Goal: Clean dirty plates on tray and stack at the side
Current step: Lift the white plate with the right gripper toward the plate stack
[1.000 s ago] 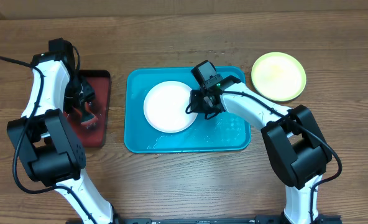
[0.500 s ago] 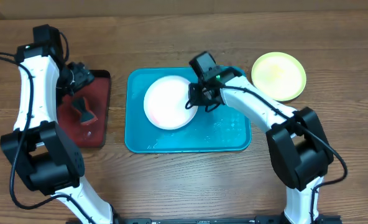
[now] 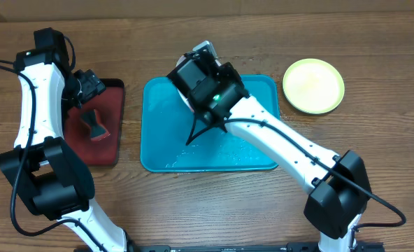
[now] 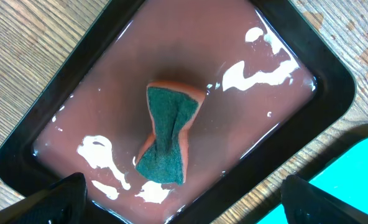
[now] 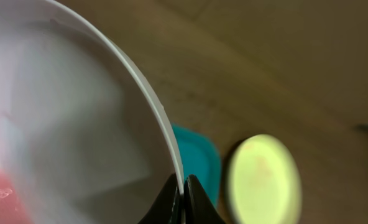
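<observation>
Right wrist view had the right gripper (image 5: 183,194) pinched together on the rim of the white plate (image 5: 78,124), which it held clear of the tray (image 5: 204,163). A reddish smear showed at the plate's lower edge. Beyond lay the yellow-green plate (image 5: 265,180) on the table (image 5: 246,62). The left gripper (image 3: 89,85) hung with jaws wide apart over the sponge (image 4: 168,134) in the red tray (image 4: 97,118).
</observation>
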